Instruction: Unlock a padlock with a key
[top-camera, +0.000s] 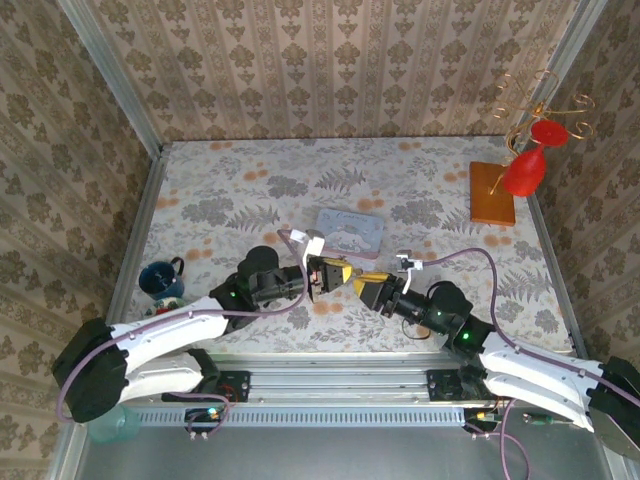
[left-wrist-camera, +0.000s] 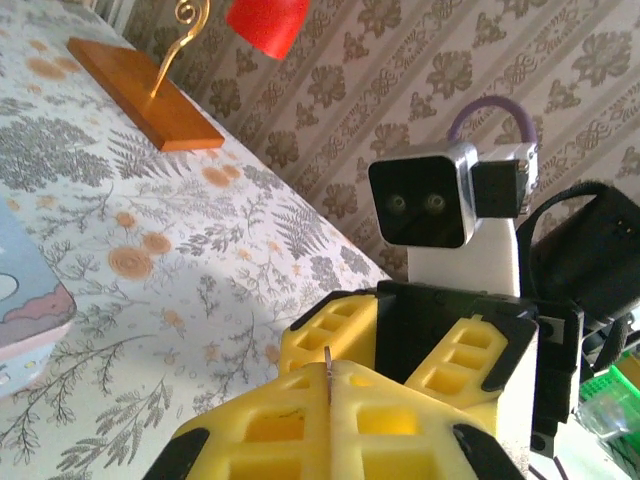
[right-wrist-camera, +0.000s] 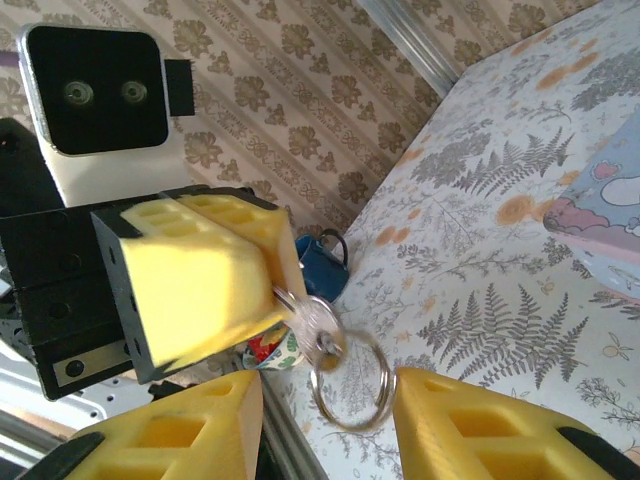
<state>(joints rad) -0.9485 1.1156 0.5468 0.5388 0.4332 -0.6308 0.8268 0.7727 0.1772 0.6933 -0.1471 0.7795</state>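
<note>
My left gripper (top-camera: 338, 272) is shut on the silver key (right-wrist-camera: 313, 326), pinching its blade between the yellow fingers (right-wrist-camera: 205, 272). In the left wrist view the key's thin metal edge (left-wrist-camera: 328, 362) pokes up from the closed seam. A key ring (right-wrist-camera: 351, 386) dangles from the key's head. It hangs between the spread fingers of my right gripper (right-wrist-camera: 325, 425), which is open and faces the left one tip to tip (top-camera: 368, 284). The ring lies close to the right finger (right-wrist-camera: 480, 430); I cannot tell if they touch. The padlock is out of view.
A pale blue-pink cartoon tin (top-camera: 348, 230) lies just beyond the two grippers. A blue mug (top-camera: 160, 280) stands at the left edge. A wooden stand (top-camera: 492, 192) with a red glass (top-camera: 525, 170) hanging on its wire is at the back right.
</note>
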